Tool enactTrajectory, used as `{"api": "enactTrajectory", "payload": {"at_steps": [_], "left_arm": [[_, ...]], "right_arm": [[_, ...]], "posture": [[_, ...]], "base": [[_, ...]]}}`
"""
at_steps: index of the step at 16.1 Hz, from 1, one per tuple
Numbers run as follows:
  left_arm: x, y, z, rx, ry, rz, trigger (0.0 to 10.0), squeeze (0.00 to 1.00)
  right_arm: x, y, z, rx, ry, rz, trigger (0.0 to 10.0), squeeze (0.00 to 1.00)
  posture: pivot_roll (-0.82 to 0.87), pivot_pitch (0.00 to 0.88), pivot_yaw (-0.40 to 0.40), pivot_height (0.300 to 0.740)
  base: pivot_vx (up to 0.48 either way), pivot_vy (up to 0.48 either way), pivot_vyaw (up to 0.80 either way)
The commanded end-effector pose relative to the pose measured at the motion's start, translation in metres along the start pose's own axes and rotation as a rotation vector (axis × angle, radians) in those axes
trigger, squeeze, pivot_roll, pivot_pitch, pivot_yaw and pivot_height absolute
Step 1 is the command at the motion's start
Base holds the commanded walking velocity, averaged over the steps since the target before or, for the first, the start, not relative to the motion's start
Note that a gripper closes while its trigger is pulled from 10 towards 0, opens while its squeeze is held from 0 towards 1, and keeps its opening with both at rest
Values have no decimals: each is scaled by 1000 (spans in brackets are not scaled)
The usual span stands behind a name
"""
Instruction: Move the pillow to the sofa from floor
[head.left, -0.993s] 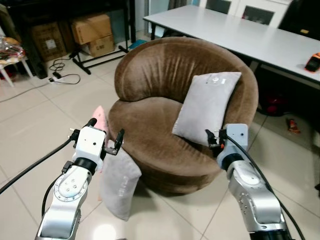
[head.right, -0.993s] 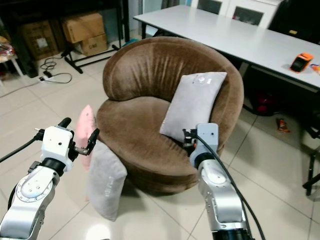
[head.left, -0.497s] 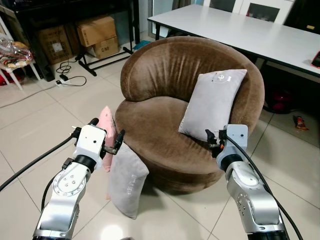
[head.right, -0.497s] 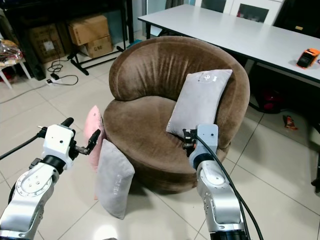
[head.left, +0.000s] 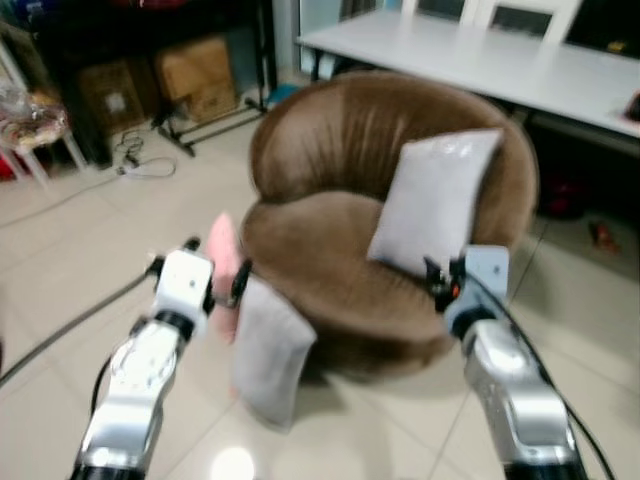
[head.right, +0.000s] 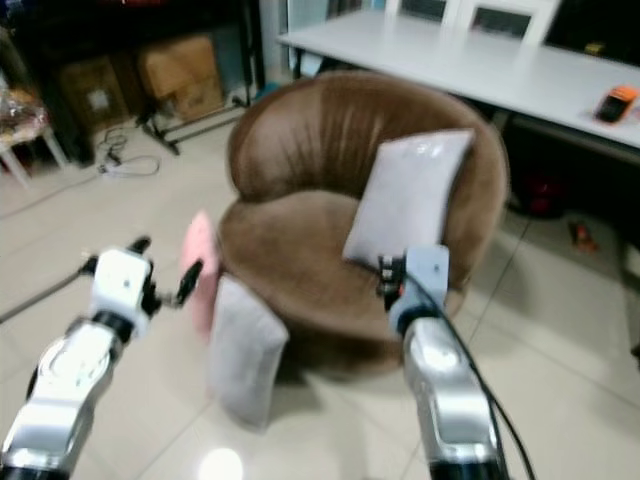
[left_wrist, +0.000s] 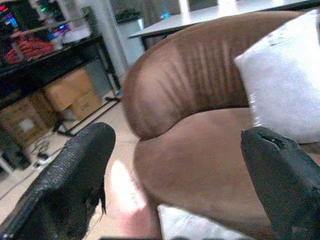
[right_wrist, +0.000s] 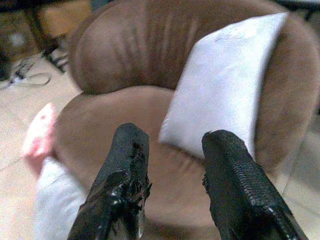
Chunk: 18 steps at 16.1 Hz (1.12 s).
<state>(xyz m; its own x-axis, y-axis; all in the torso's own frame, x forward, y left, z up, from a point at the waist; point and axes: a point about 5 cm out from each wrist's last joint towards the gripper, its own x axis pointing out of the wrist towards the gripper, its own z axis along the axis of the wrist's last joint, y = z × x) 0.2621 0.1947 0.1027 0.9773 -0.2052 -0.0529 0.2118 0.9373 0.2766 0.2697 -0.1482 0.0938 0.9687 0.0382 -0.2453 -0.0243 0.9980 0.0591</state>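
A grey pillow (head.left: 270, 350) stands on the tiled floor, leaning against the front left of the round brown sofa (head.left: 340, 150). A pink pillow (head.left: 222, 262) leans just behind it. Another grey pillow (head.left: 435, 195) rests upright on the sofa's seat against the backrest. My left gripper (head.left: 215, 268) hovers open above the floor pillows, with its fingers (left_wrist: 80, 170) spread wide and nothing between them. My right gripper (head.left: 440, 280) is open in front of the sofa's seat, below the pillow (right_wrist: 225, 85) on it. Both eye views are blurred.
A long white table (head.left: 480, 60) runs behind the sofa at the back right, with an orange device (head.right: 612, 100) on it. Cardboard boxes (head.left: 195, 70) sit under a dark rack at the back left. Cables (head.left: 140, 160) lie on the floor there.
The whole picture has shifted and blurred, so the camera is moving. Both arms are moving too, and the pillows lie as before.
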Motion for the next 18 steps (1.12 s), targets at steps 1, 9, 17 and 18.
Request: {"api": "enactTrajectory", "payload": {"at_steps": [1,9,17,18], "left_arm": [[-1,1,-1,-4,3,6,10000,322],[-2,-1,-1,-25,-10,28,10000,318],[-3,-4,7,-19,-20,17,10000,329],[-3,-5,8,-20,-21,15,10000,329]], "right_arm": [[2,4,5,-10,-19,23,10000,0],[1,4,5,-27,-14,47,10000,0],[2,5,5,-15,-10,55,10000,0],[2,5,5,-14,-10,54,10000,0]], "posture": [[-20,0,14,740],[-23,0,0,740],[-24,0,-5,740],[-23,0,-6,740]], "base": [[0,386,0],[0,219,0],[245,0,266],[431,0,0]]}}
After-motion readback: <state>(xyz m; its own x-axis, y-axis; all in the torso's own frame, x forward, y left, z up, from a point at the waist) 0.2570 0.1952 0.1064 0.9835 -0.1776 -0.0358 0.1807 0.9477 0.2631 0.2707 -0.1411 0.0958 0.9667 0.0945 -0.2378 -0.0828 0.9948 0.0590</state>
